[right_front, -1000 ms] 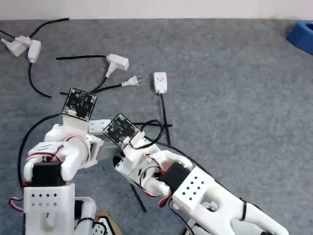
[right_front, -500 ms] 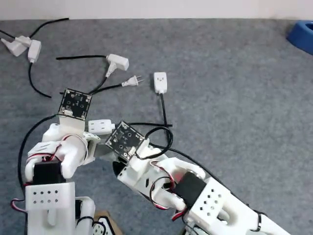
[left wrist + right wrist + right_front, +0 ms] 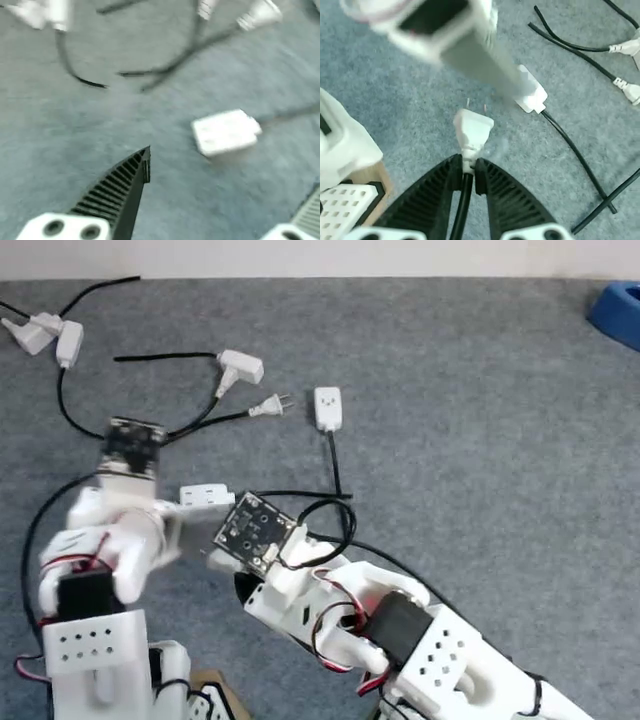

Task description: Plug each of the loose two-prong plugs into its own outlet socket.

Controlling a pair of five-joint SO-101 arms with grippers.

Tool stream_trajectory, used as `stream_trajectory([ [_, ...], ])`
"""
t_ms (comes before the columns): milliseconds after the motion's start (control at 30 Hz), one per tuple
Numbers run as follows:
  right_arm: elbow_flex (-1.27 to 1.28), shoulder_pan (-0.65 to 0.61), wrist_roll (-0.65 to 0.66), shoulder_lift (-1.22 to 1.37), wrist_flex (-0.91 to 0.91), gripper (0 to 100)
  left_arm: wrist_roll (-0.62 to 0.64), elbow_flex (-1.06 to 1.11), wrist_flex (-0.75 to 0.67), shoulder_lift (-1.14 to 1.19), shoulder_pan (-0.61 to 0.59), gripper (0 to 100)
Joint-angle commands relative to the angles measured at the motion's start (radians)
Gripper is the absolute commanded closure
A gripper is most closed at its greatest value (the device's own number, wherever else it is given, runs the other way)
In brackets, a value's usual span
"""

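The right pincer, clenched on a plug, likely must line its prongs to the socket, while the left pincer hangs released.

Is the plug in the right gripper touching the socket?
Apart. Right wrist view shows carpet between the prongs of the plug, held by the right gripper, and the socket.
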Motion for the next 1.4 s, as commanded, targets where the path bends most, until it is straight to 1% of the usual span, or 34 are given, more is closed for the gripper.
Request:
stream_trajectory([
  [0,-0.024,0.022,0.018,0.053,0.018,99.1,0.021,-0.073,-0.040,-0.004,-0.120,54],
  [33,-0.059,0.038,0.015,0.102,0.021,99.1,0.023,-0.073,-0.044,-0.004,-0.145,54],
  [133,-0.219,0.070,0.015,0.303,0.067,99.1,0.089,-0.071,-0.044,-0.004,-0.236,54],
  [267,-0.562,0.070,-0.003,0.608,0.248,99.1,0.127,-0.050,-0.054,-0.005,-0.403,54],
  [333,-0.750,0.068,-0.008,0.750,0.354,99.1,0.127,-0.001,-0.121,-0.005,-0.475,54],
  [400,-0.934,0.068,0.000,0.881,0.455,99.1,0.124,0.077,-0.221,-0.005,-0.550,54],
  [500,-1.171,0.068,0.020,1.059,0.605,99.1,0.086,0.191,-0.359,-0.004,-0.653,54],
  [600,-1.376,0.073,0.040,1.198,0.711,99.1,0.078,0.274,-0.446,-0.004,-0.739,54],
  [733,-1.593,0.077,0.115,1.330,0.789,99.1,0.078,0.341,-0.516,-0.005,-0.822,54],
  [800,-1.646,0.104,0.124,1.371,0.786,99.1,0.078,0.363,-0.523,-0.010,-0.862,54],
  [867,-1.644,0.124,0.166,1.405,0.786,99.1,0.078,0.375,-0.523,-0.013,-0.909,54],
  [967,-1.653,0.168,0.175,1.428,0.785,99.1,0.081,0.375,-0.523,-0.013,-0.975,54],
  [1067,-1.672,0.200,0.155,1.428,0.783,99.1,0.080,0.372,-0.519,-0.013,-0.986,54],
  [1133,-1.715,0.211,0.077,1.435,0.783,99.1,0.078,0.371,-0.514,-0.010,-0.963,54],
  [1233,-1.735,0.220,0.061,1.437,0.780,99.1,0.078,0.358,-0.422,-0.010,-0.957,54],
  [1367,-1.732,0.220,0.114,1.437,0.737,99.1,0.077,0.280,-0.295,-0.012,-0.987,54],
])
